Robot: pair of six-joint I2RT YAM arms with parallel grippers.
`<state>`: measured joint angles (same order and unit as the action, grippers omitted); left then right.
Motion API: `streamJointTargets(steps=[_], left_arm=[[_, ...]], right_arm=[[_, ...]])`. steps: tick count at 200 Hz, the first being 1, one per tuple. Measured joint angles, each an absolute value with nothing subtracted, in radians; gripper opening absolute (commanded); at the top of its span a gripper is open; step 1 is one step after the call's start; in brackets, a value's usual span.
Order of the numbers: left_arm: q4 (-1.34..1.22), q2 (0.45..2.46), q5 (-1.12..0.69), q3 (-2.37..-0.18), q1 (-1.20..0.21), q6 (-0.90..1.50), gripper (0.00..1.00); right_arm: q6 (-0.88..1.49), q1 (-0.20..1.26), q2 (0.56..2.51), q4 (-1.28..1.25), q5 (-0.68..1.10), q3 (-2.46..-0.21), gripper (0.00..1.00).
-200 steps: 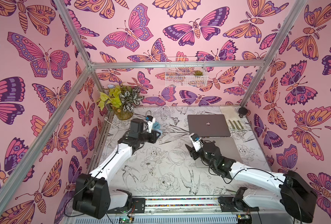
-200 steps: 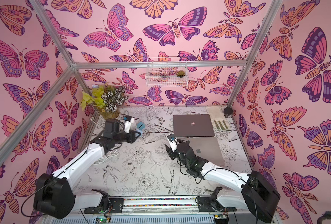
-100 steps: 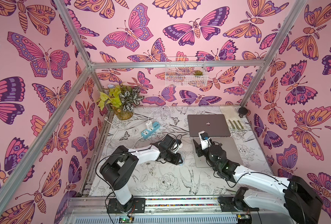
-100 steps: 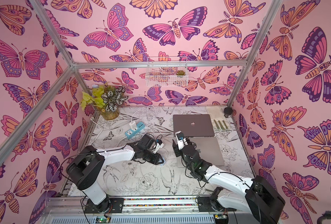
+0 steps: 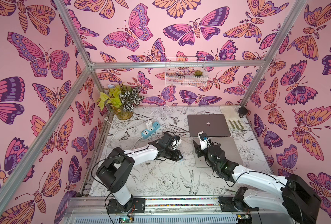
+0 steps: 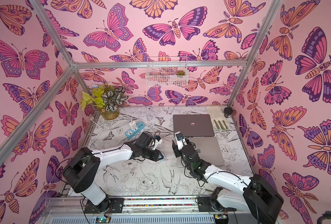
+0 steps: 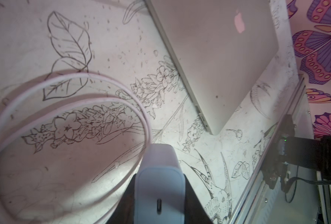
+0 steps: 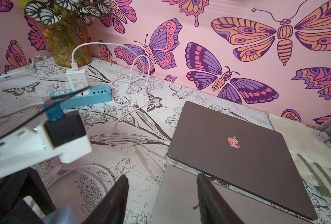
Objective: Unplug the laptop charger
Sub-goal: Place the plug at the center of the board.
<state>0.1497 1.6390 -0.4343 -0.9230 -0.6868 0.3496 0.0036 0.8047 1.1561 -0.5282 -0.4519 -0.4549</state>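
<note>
1. Clamping the white charger (image 7: 159, 174) by its two flat sides, the left gripper (image 5: 179, 156) has its dark fingers (image 7: 193, 199) shut against the brick, likely so it cannot twist in the hold.
2. The brick sits low over the middle of the table (image 5: 160, 180), between the blue power strip (image 5: 150, 129) and the front edge, just beside the silver laptop (image 5: 224, 151). It is in no socket, so for this brick the unplugging looks done.
3. Its long axis runs along the fingers, tilted down toward the table. The slot-shaped port faces back at the wrist and looks empty, so the hidden prong end should point away and downward.
4. Looped white cable (image 7: 73, 81) lies on the table beside the brick; whether it joins it I cannot tell.
5. The right gripper (image 8: 161, 197) hovers over the silver laptop's rear left corner, fingers apart with nothing between them, probably parked clear.
6. A second white adapter (image 8: 76, 79) stands upright in the power strip, its lead running to the dark laptop (image 8: 238, 155) by the table's rear edge.
</note>
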Motion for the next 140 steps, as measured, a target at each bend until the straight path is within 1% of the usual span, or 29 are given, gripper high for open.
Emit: streamJointTargets(steps=[25, 59, 81, 87, 90, 103, 122, 128, 138, 140], left_arm=[[0.127, 1.625, -0.432, -0.923, -0.657, 0.353, 0.09], [0.131, 1.705, -0.416, -0.923, -0.641, 0.353, 0.09], [0.127, 1.73, -0.416, -0.928, -0.641, 0.355, 0.14], [0.127, 1.73, -0.415, -0.928, -0.641, 0.355, 0.17], [0.127, 1.73, -0.415, -0.928, -0.641, 0.355, 0.2], [0.127, 1.731, -0.415, -0.928, -0.641, 0.353, 0.43], [0.13, 1.729, -0.402, -0.927, -0.641, 0.348, 0.65], [0.13, 1.727, -0.393, -0.925, -0.641, 0.348, 0.69], [0.131, 1.716, -0.376, -0.92, -0.641, 0.353, 0.7], [0.133, 1.712, -0.37, -0.918, -0.641, 0.353, 0.73]], right_arm=[[0.004, 0.805, 1.166, -0.528, -0.449, -0.455, 0.58], [0.004, 0.805, 1.172, -0.53, -0.445, -0.455, 0.58], [0.003, 0.805, 1.172, -0.535, -0.444, -0.455, 0.58], [0.003, 0.805, 1.173, -0.536, -0.444, -0.455, 0.58], [0.002, 0.805, 1.174, -0.536, -0.445, -0.455, 0.58], [0.002, 0.805, 1.184, -0.539, -0.444, -0.455, 0.58], [0.001, 0.804, 1.198, -0.542, -0.445, -0.455, 0.58], [0.0, 0.803, 1.198, -0.542, -0.445, -0.455, 0.58], [0.001, 0.798, 1.198, -0.542, -0.444, -0.455, 0.59], [0.001, 0.797, 1.198, -0.542, -0.444, -0.455, 0.59]])
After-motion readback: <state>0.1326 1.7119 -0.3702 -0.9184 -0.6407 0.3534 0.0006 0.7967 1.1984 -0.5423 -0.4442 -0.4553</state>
